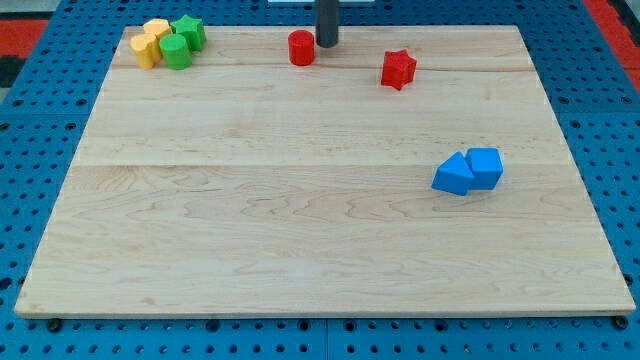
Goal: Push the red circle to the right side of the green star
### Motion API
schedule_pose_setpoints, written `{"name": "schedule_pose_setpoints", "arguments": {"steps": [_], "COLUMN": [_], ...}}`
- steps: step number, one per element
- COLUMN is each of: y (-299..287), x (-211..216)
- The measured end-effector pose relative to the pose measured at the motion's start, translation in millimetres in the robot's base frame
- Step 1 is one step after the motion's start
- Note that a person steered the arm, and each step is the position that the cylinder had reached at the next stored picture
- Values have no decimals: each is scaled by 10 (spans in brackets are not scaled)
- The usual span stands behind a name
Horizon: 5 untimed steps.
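Nearest the lens, the bottom edge of a pale wooden board (300, 300), laid on a blue perforated table (25, 150). Further up, toward the view's right, two blue blocks side by side and touching: a blue cube (486, 166) on the right, a blue wedge-like block (454, 176) on the left, its exact shape hard to make out. Well above them, near the board's top, a red star (398, 69), alone. To the view's left of it, the red circle (301, 48), a short upright cylinder close to the top edge and apart from every other block. Just beside the circle, on its right in the view, my tip (327, 44): the lower end of a straight dark rod cut off by the view's top, between red circle and red star and far nearer the circle. Contact between tip and circle impossible to judge. Arm's end a plain rod, neither spread nor pinching, holding nothing. In the board's top-left corner, well apart from the circle, a tight cluster of four: the green star (188, 32) at the cluster's right, a green circle (176, 52) just below and touching it, a yellow block (157, 30) at the star's left and a second yellow block (146, 50) lower left, both shapes unclear. Red circle well to the view's right of the green star, bare wood between the two, roughly level with the cluster's lower row.
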<state>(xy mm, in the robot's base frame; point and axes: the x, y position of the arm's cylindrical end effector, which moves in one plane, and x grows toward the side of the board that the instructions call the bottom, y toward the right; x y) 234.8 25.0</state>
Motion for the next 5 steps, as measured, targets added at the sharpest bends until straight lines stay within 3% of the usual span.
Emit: {"name": "schedule_pose_setpoints", "arguments": {"steps": [1, 4, 5], "y": [92, -646, -613], "x": [191, 31, -19]}}
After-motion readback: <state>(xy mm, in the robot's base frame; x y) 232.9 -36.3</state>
